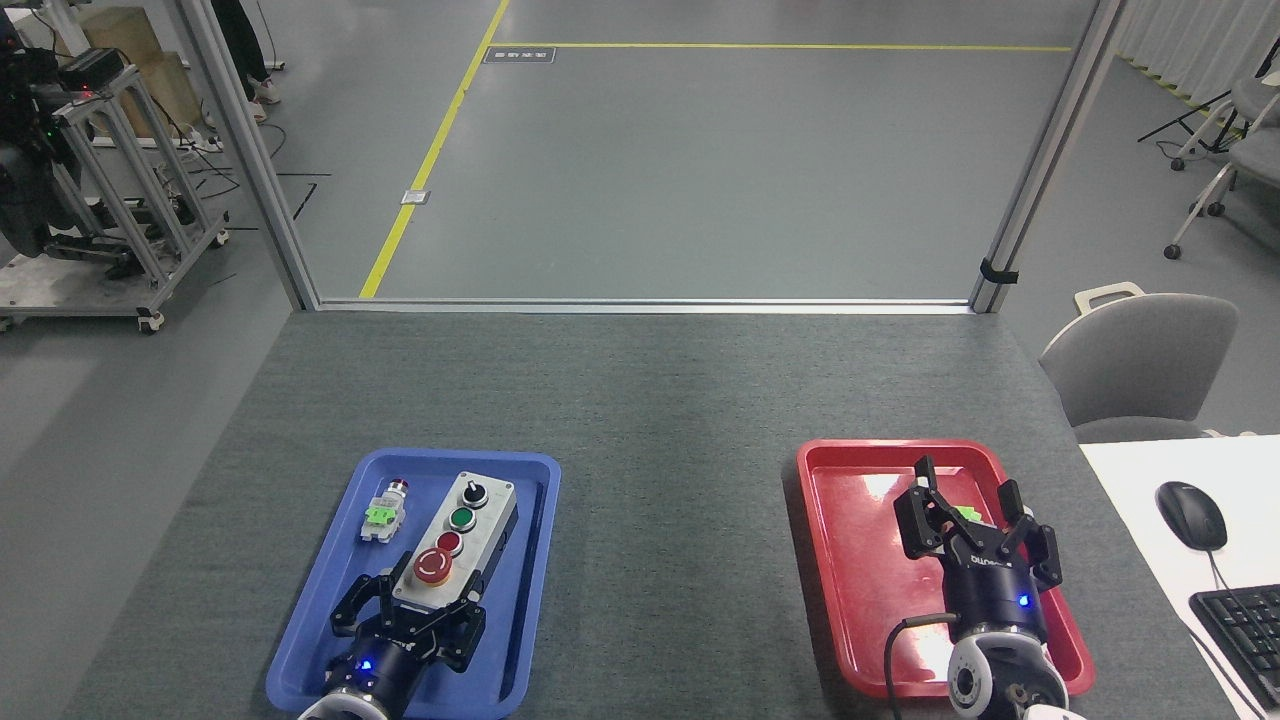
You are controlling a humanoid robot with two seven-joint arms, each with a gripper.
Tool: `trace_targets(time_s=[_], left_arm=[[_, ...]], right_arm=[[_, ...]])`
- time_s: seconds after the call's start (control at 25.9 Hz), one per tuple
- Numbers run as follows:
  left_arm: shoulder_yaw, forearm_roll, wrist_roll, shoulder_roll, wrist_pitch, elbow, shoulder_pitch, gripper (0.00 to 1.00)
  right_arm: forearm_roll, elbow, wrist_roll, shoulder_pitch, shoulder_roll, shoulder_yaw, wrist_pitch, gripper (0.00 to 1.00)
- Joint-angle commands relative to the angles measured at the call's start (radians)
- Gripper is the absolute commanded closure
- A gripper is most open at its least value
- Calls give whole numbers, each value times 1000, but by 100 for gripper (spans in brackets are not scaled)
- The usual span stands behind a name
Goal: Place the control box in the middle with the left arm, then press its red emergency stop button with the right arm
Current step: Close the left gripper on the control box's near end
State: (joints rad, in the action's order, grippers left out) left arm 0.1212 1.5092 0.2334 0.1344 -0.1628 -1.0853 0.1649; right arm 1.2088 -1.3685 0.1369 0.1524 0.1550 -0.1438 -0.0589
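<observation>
A: Where does the job stand?

B: Barely begun. The table (660,400) is bare in the middle; the control box (462,540) lies in the blue tray (340,560).

A: The grippers?

B: The left gripper (415,607) straddles the box's near end, fingers closed around it as far as I can judge. The right gripper (968,515) hovers spread and empty over the red tray (850,540).

A: What's left?

B: Carrying the box to the middle, then pressing the red emergency stop button (433,565).

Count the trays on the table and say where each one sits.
2. The blue tray lies near the front left and holds the control box. The red tray lies near the front right, beneath the right gripper. None looks hidden.
</observation>
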Motion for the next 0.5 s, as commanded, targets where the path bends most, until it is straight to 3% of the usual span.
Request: trace_targets(time_s=[0.0, 0.23, 0.46], left_arm=[[0, 2, -9, 10, -7, 1, 1, 100], [-15, -21, -2, 10, -9, -33, 1, 100], [-31, -135, -2, 11, -46, -128, -1, 100]], right_arm=[[0, 0, 3, 1, 0, 0, 1, 0], [0, -1, 3, 1, 0, 0, -1, 0], [0, 0, 3, 1, 0, 0, 2, 0]])
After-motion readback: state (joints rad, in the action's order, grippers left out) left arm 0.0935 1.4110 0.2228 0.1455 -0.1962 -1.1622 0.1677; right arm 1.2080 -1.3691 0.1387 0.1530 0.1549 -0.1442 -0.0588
